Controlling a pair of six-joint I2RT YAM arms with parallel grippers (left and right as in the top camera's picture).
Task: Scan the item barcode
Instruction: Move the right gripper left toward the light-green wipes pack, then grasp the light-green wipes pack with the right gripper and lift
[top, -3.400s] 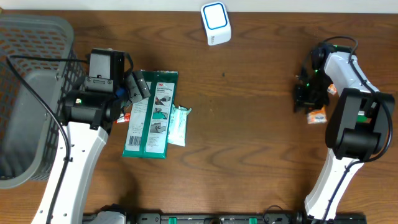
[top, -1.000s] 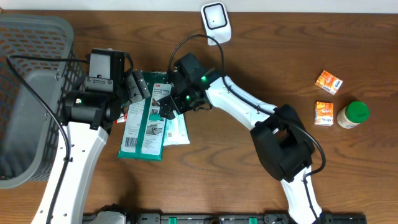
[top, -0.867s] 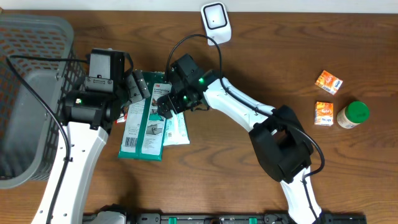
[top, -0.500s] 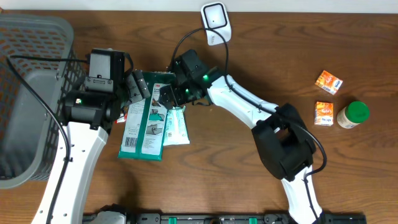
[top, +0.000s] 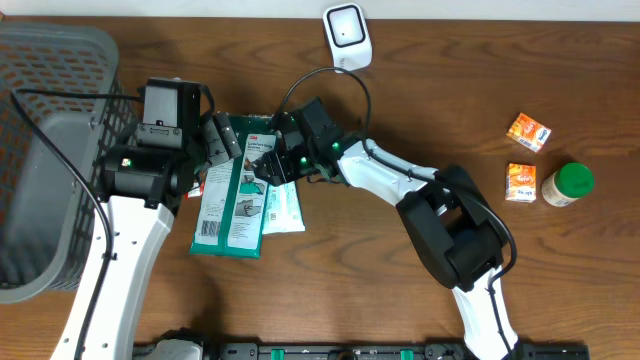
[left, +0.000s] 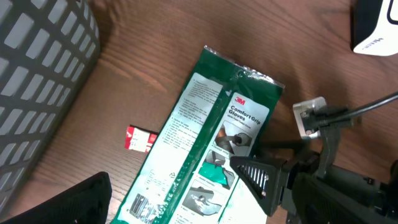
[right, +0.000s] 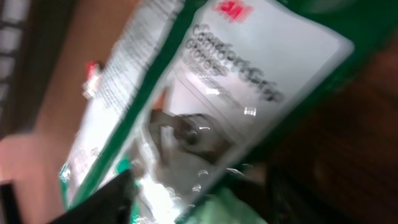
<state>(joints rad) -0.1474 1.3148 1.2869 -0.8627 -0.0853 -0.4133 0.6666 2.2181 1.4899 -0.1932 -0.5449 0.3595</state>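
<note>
- The gloves packet (top: 240, 190), green and white, lies flat on the table (top: 400, 300) at left centre, just beside the grey basket (top: 50, 60). It rests partly over a pale pouch (top: 290, 205), and a small red item (left: 142, 138) lies at its left edge.
- The scanner (top: 346, 35) stands at the far edge of the table, well apart from the packet, so I judge that nothing has been scanned yet.
- The right arm (top: 380, 180) reaches across the table, with its jaws down at the upper right part of the packet.
- The right wrist view is badly blurred. One finger appears to rest on the packet's face, but I cannot tell whether the jaws are clamped on it or merely stand around its edge.
- The left arm (top: 130, 230) sits beside the top left of the packet with its jaws wide apart and nothing between them.
- What looks like a barcode (left: 140, 205) is printed near the packet's lower end, facing up.
- Done so far, by my reading: the reach to the item, at most. The packet is not lifted.
- Left to do: push the packet aside off the pale pouch, pick up the pouch, carry it to the scanner and turn its barcode toward the scanner's window.
- Two orange boxes (top: 528, 130) and a green-lidded jar (top: 567, 184) sit at the far right, away from both arms.
</note>
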